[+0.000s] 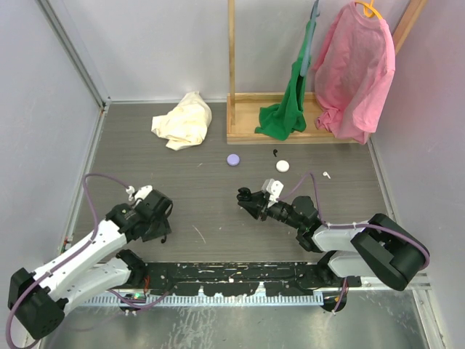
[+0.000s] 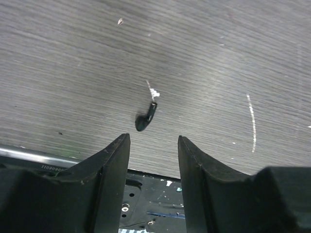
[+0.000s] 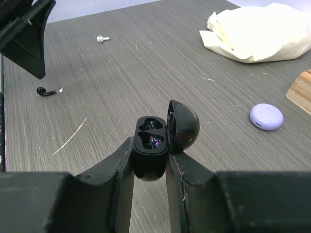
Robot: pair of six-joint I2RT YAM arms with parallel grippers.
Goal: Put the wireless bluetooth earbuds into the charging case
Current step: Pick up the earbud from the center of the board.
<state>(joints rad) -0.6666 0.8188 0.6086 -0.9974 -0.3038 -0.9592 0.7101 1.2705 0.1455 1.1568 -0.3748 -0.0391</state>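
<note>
Evidently the right gripper (image 3: 149, 150) clamps the case (image 3: 150, 135) at centre, lid open so its wells can be filled, while the left gripper (image 2: 153, 140), jaws parted and empty, hangs over the black earbud (image 2: 146, 119) lying near-left.

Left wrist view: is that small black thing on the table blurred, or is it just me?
Left wrist view: yes, the black earbud is soft and smeared; right wrist view: the open charging case is crisp; top view: even light.

Earbud (image 2: 146, 118) lies before the left pincer (image 2: 153, 141); charging case (image 3: 148, 140) sits in right pincer (image 3: 149, 151).
</note>
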